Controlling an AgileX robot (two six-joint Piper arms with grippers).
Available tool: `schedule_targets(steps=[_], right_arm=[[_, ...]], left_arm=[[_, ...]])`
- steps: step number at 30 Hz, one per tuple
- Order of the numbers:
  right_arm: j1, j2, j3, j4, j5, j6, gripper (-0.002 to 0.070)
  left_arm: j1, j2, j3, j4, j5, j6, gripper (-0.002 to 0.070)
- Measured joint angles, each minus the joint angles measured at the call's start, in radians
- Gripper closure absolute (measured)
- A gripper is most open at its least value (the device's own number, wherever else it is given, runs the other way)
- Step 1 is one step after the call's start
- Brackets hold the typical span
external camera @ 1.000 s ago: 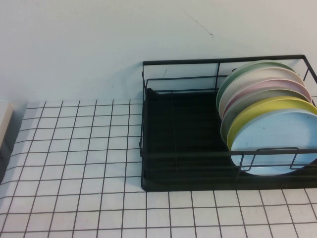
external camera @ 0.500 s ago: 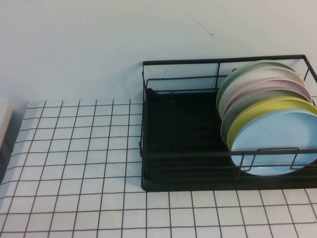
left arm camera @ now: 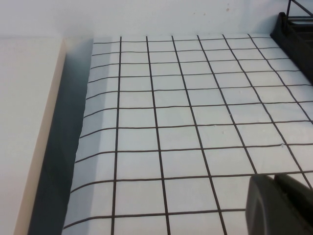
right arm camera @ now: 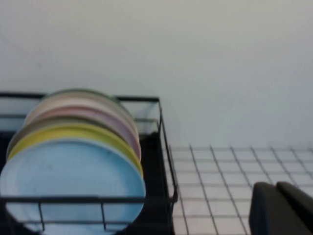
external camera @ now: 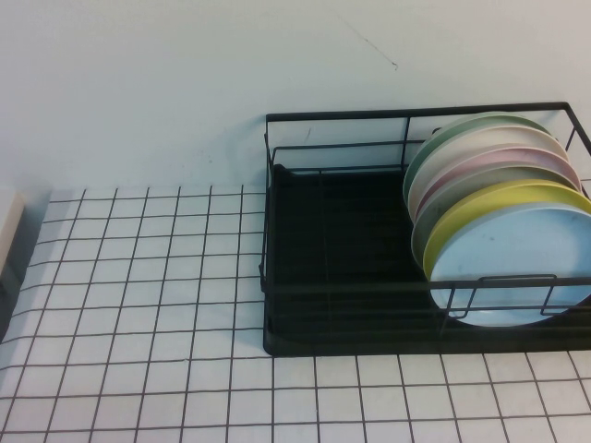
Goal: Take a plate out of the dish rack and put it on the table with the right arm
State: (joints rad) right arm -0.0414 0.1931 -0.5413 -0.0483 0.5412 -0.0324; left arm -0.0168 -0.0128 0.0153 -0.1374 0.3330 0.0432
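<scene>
Blue plate (external camera: 512,268) frontmost in dish rack (external camera: 332,277), yellow plate (external camera: 489,208) right behind it. Gridded desk (external camera: 138,277). Left hand (left arm camera: 279,205) and right hand (right arm camera: 281,208) clear of rack; can't tell their openings.

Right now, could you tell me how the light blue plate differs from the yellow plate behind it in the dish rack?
The blue plate stands at the front of the row in the dish rack, its whole face showing; the yellow plate sits right behind it, showing only a crescent of rim. One is pale blue, the other bright yellow. Both stand on edge, leaning the same way, and look alike in size. Neither gripper is near: left gripper over the table, right gripper beside the rack.
</scene>
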Motion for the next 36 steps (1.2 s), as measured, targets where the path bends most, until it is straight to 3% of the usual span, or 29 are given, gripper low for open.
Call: schedule_targets(steps=[14, 28, 33, 36], right_arm=[[0.0, 0.047, 0.03, 0.079, 0.061, -0.097, 0.0679], [0.0, 0.464, -0.13, 0.319, 0.295, -0.584, 0.0668], [0.0, 0.627, -0.211, 0.41, 0.286, -0.727, 0.0559], [0.0, 0.723, -0.269, 0.493, 0.247, -0.832, 0.0407]], left_arm=[[0.0, 0.0, 0.0, 0.0, 0.0, -0.003, 0.0679], [0.0, 0.0, 0.0, 0.0, 0.0, -0.003, 0.0678], [0.0, 0.0, 0.0, 0.0, 0.0, -0.003, 0.0678], [0.0, 0.0, 0.0, 0.0, 0.0, -0.003, 0.0678]])
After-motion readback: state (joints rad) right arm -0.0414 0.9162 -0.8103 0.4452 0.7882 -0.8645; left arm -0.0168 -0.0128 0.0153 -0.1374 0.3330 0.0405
